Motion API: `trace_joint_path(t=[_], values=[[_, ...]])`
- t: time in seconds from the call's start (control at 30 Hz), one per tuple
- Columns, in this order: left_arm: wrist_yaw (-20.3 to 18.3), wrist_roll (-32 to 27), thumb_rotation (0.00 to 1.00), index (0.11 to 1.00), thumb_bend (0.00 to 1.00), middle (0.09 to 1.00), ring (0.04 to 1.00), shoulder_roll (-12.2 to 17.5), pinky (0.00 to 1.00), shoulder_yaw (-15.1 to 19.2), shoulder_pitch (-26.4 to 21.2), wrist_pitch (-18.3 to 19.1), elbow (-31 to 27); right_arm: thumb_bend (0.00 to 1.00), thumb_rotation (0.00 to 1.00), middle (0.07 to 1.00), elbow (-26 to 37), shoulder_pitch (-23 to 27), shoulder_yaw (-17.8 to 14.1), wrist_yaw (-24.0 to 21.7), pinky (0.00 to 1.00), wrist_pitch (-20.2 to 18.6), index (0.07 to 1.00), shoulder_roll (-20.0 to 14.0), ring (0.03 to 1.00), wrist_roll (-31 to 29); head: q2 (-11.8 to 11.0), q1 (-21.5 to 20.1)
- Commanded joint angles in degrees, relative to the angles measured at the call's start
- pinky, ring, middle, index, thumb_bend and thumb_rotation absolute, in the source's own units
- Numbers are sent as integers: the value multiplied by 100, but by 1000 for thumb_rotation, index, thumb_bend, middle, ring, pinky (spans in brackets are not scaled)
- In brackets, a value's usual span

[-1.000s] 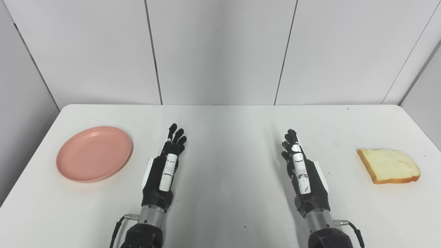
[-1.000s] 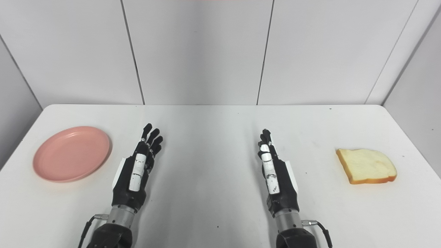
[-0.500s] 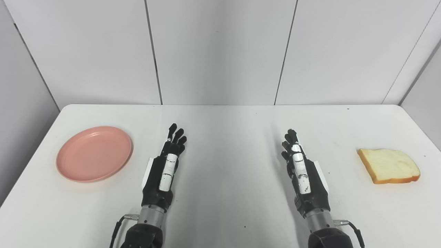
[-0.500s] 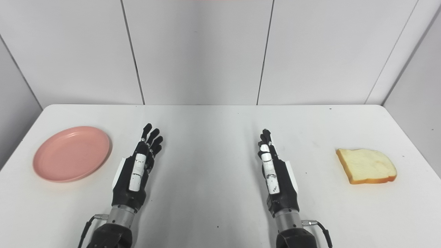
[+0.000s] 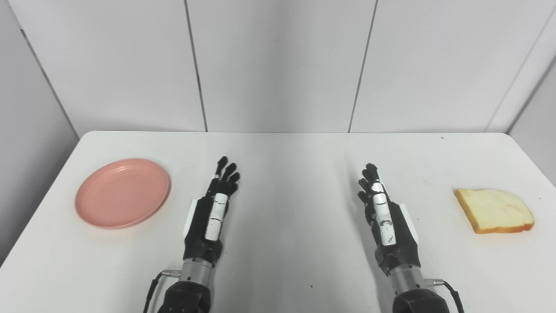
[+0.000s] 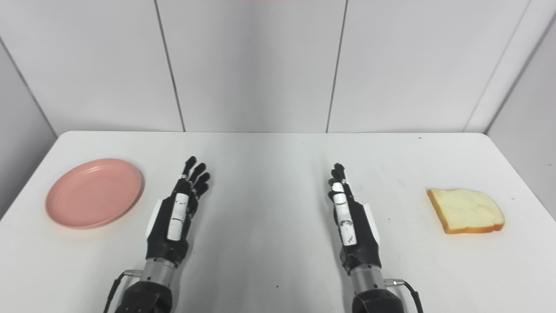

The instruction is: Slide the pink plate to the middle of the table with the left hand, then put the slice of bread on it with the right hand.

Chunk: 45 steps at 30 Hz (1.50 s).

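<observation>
Left hand [image 5: 211,213] w/ fingers apart is hovering lower centre-left, holding nothing, near pink plate [image 5: 122,192] at left; plate is looking stiff, light, probably best pushed at rim.

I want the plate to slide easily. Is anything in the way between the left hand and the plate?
No, nothing visible. Only bare table lies between the left hand and the plate. The bread sits far off on the other side, past the right hand.
</observation>
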<state>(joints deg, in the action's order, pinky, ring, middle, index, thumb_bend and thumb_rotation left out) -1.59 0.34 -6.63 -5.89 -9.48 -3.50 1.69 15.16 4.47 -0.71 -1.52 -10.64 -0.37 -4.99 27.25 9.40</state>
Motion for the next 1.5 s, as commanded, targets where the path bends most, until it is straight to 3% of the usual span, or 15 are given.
trace_joint_path(t=[0.0,0.23,0.8,1.17,1.3,1.47], values=[[40,143,925,949,762,956,947,-85,957,-101,-209,-198,34,581,1000,1000,106,109,-78,-87,1000,321,1000,-79,1000,-139,-38,243],[291,527,938,926,767,940,934,-247,917,-232,-364,-461,467,560,1000,1000,10,153,-177,-78,1000,403,1000,-277,1000,-103,-155,746],[280,603,917,930,749,933,921,-340,880,-307,-311,-118,196,446,1000,1000,318,128,-194,-46,1000,128,1000,-316,1000,-259,-84,878],[323,800,931,919,754,921,911,-301,875,-338,-357,-6,-29,475,1000,1000,332,151,-181,-53,1000,121,1000,-327,1000,-302,66,821],[242,597,924,911,839,912,902,-228,871,-159,-525,338,-347,473,1000,1000,294,173,-176,-43,1000,121,1000,-321,1000,-289,100,950],[60,360,908,922,854,922,912,-33,900,-32,-631,780,-953,492,1000,1000,295,194,-136,-39,1000,88,1000,-339,1000,-202,91,1010]])
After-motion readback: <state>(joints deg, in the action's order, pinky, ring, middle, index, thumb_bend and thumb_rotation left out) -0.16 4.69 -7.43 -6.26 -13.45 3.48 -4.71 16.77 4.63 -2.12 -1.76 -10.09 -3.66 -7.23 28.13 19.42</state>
